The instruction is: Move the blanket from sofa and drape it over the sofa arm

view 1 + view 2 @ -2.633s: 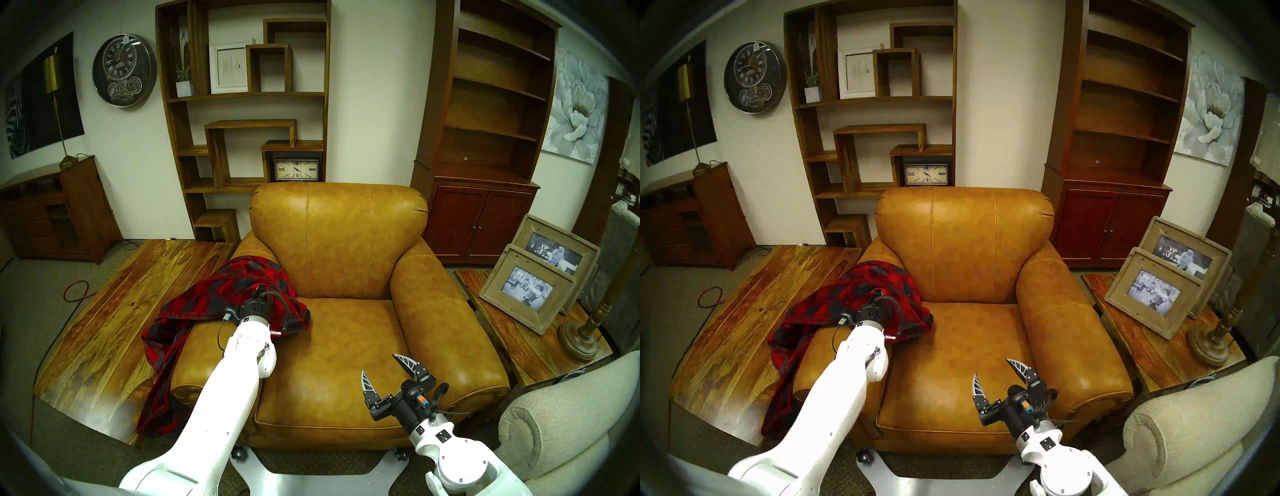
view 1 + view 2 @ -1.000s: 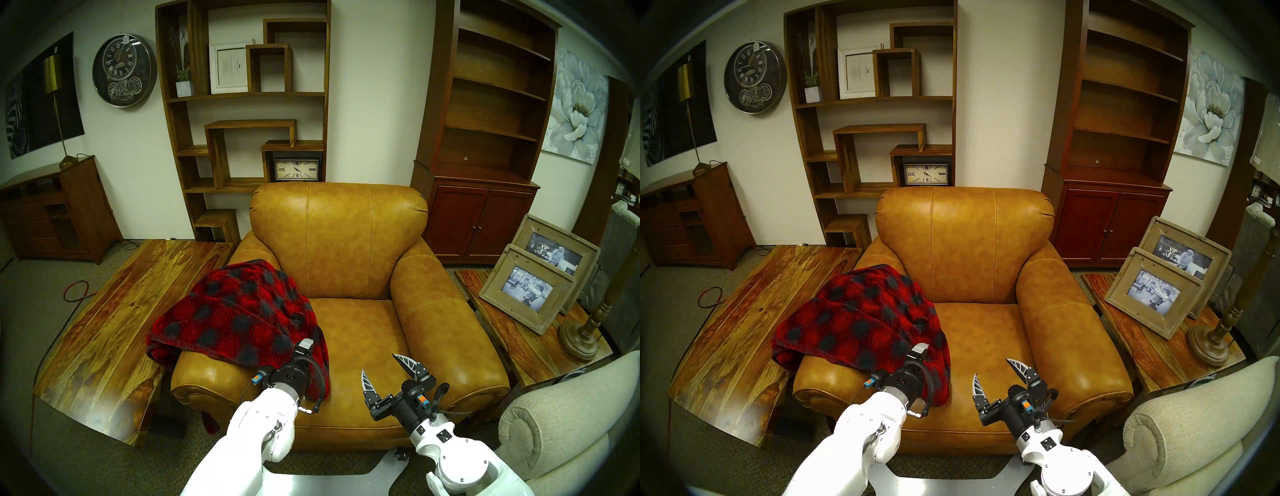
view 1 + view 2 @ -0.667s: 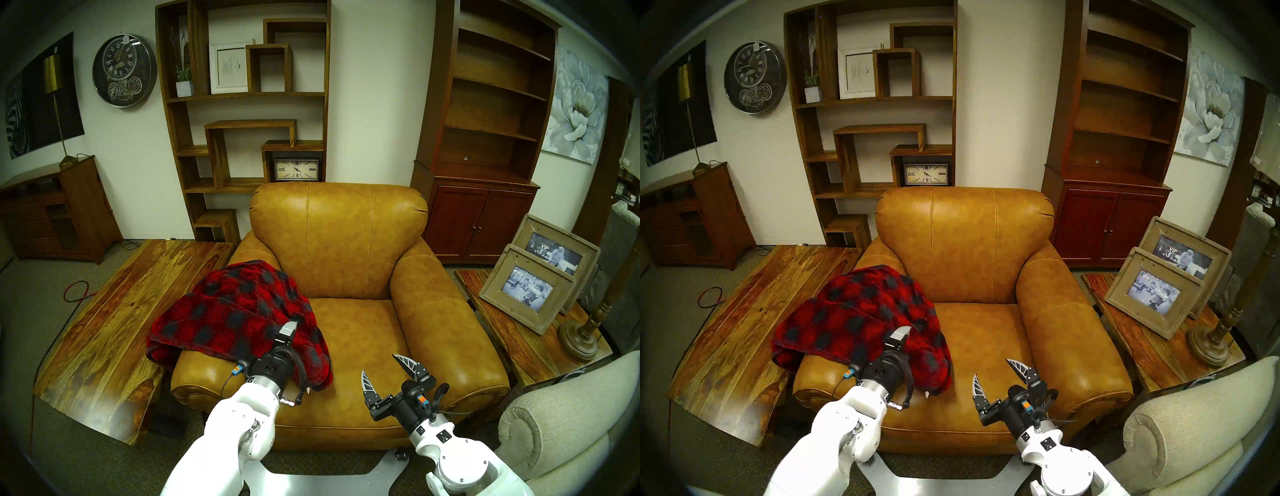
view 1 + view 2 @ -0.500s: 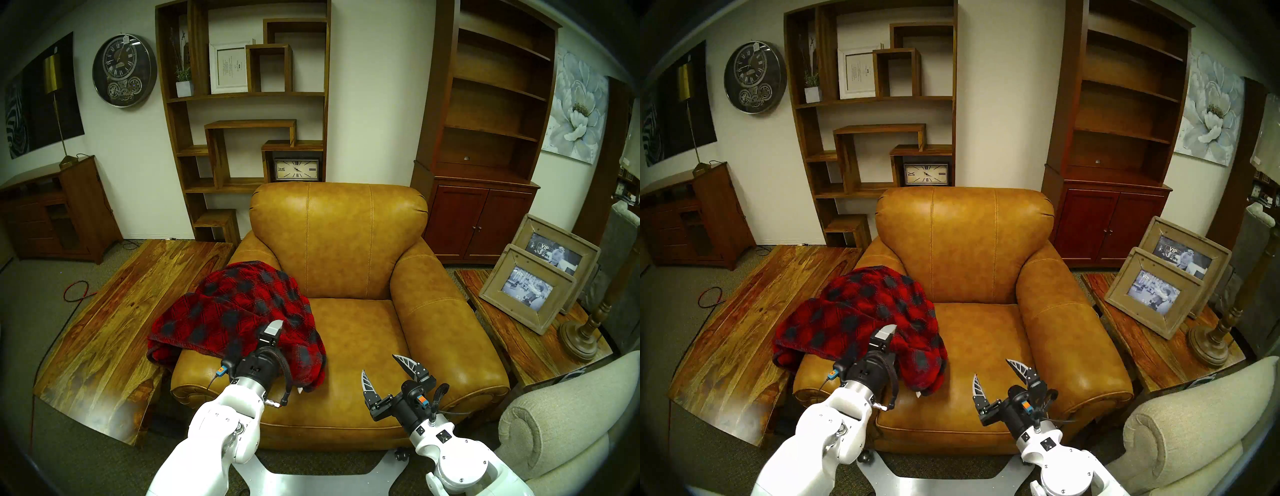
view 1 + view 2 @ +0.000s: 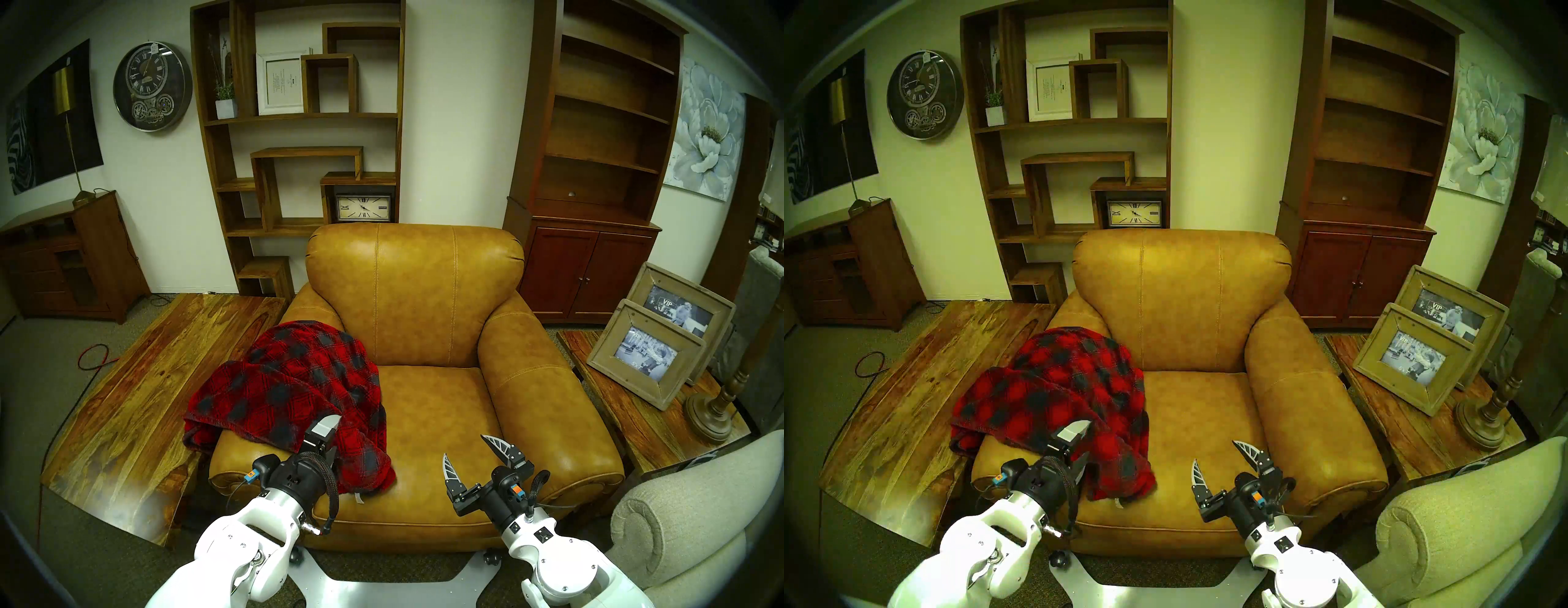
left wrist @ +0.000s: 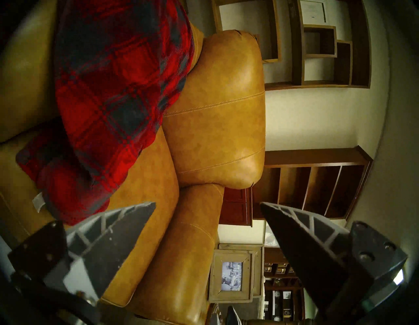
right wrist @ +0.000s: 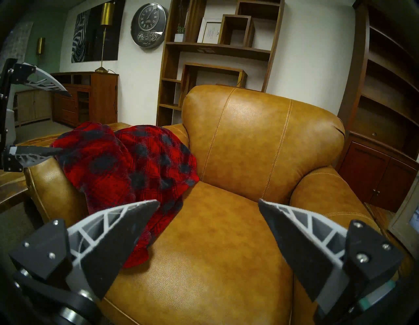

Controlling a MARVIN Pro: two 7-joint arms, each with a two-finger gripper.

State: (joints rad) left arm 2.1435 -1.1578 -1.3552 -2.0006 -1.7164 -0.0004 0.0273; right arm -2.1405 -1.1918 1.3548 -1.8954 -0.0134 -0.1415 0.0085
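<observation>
The red plaid blanket (image 5: 297, 390) lies draped over the tan leather sofa's (image 5: 424, 297) left sofa arm (image 5: 254, 454). One end hangs onto the seat, the other down the outer side. It also shows in the right head view (image 5: 1059, 395) and both wrist views (image 6: 108, 90) (image 7: 127, 168). My left gripper (image 5: 333, 433) (image 6: 207, 204) is open and empty, just in front of the blanket near the arm's front end. My right gripper (image 5: 463, 445) (image 7: 209, 200) is open and empty over the seat's front right.
A low wooden table (image 5: 140, 382) stands left of the sofa. A side table at the right carries picture frames (image 5: 645, 352) and a lamp base (image 5: 708, 416). A beige fabric scrolled arm (image 5: 679, 509) is at the near right. Shelves stand behind.
My left gripper pulled the blanket forward along the arm, opened, let it go and drew back toward me and leftward. The blanket's near corner slumped onto the seat. The right arm has not moved.
</observation>
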